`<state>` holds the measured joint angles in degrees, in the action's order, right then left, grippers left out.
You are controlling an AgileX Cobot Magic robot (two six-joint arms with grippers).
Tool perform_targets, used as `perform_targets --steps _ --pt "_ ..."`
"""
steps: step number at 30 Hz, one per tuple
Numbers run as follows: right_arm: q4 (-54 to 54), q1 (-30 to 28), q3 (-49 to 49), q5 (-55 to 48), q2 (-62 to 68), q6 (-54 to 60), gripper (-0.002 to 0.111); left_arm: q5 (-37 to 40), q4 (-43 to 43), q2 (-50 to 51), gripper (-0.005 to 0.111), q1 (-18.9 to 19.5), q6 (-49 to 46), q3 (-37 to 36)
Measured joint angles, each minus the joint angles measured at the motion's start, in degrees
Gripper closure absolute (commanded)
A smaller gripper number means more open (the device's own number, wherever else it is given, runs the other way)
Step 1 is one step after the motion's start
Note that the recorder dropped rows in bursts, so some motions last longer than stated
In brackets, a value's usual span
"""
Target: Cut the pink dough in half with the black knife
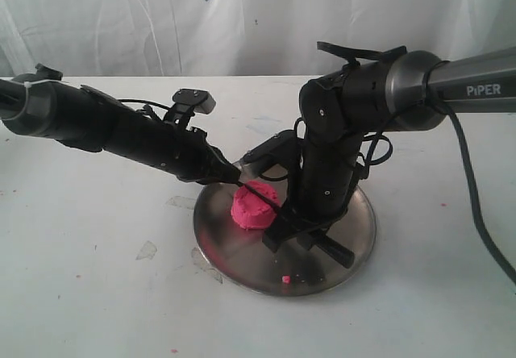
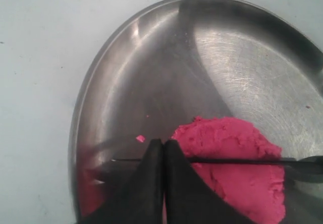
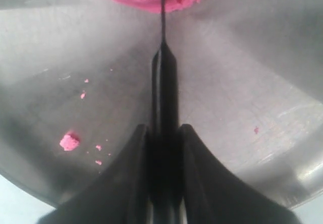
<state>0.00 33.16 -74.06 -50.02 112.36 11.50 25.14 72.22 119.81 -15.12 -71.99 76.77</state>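
The tabletop [image 1: 97,293] carries a round steel plate [image 1: 355,253], and both of my arms converge over it. My right arm [image 1: 451,84] bears the only legible writing in the scene: "PiPER" in white letters on its grey link. No other label or brand can be read.

Current step, by my judgement: the cut itself. The pink dough [image 1: 251,210] sits on the plate directly ahead of my right gripper [image 3: 164,133], appearing as one lump; whether it is parted yet cannot be told. The right gripper is clamped on the handle of the black knife [image 3: 163,57], fingers pressed against both sides. The blade extends forward from that gripper, edge-on, and meets the near edge of the dough. In the left wrist view the blade [image 2: 227,160] lies across the top of the dough, roughly through its middle.

My left gripper [image 2: 162,158] has its fingertips brought together, apparently on the knife's tip, just beside the dough.

Next move, as I judge it: press the blade straight down through the dough to the plate, keeping it level and centred so the halves come out equal. The left gripper should steady the tip against sideways slip.

A small pink crumb [image 3: 69,142] lies on the plate beside my right gripper, with smaller specks near it.
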Motion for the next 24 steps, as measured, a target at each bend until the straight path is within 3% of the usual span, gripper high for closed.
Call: perform_targets --steps 24 --pt "0.00 0.00 0.00 -0.46 0.00 0.10 0.108 -0.84 8.85 2.69 0.107 -0.10 -6.13 0.12"
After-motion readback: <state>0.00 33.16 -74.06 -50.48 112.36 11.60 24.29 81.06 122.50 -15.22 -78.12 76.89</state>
